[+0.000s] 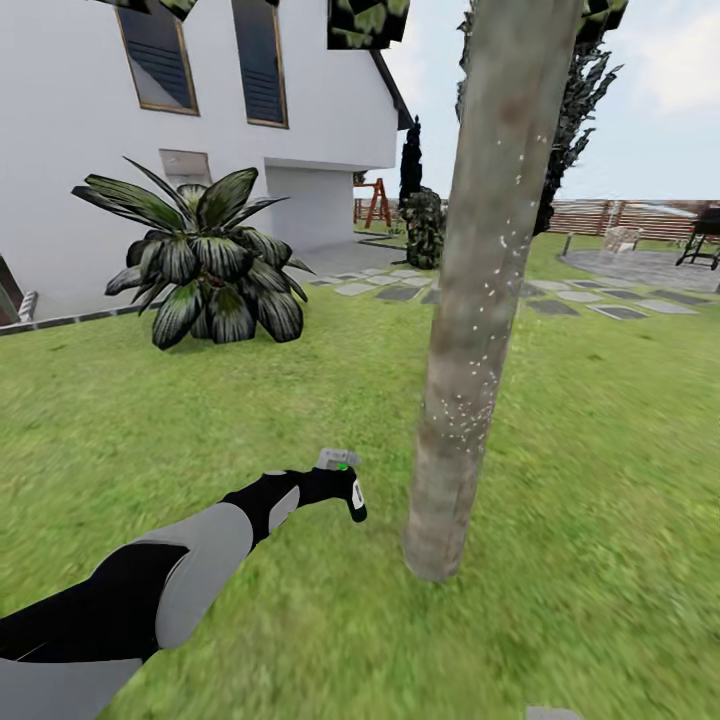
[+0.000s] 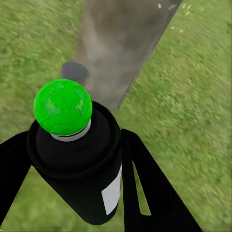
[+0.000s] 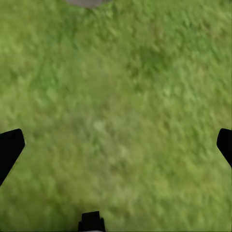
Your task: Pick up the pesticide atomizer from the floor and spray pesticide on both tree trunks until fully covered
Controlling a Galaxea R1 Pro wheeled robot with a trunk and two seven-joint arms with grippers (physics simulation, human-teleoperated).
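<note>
A pale mottled tree trunk (image 1: 470,330) rises from the lawn just right of centre in the head view, with small white specks scattered on its bark. My left gripper (image 1: 350,492) reaches out low beside its base, shut on the pesticide atomizer (image 1: 340,468), a dark bottle with a green ball on top. In the left wrist view the atomizer (image 2: 82,159) sits between the black fingers (image 2: 150,188), its green ball on top, white label on the side, and the trunk (image 2: 121,43) just beyond. Over bare grass, my right gripper (image 3: 116,145) stands open.
A low palm-like plant with striped leaves (image 1: 210,265) stands at the left by the white house (image 1: 90,150). Grey stepping stones (image 1: 590,298) cross the lawn behind the trunk. Dark conifers (image 1: 410,165), a slat fence (image 1: 620,215) and a grill (image 1: 703,235) lie far back.
</note>
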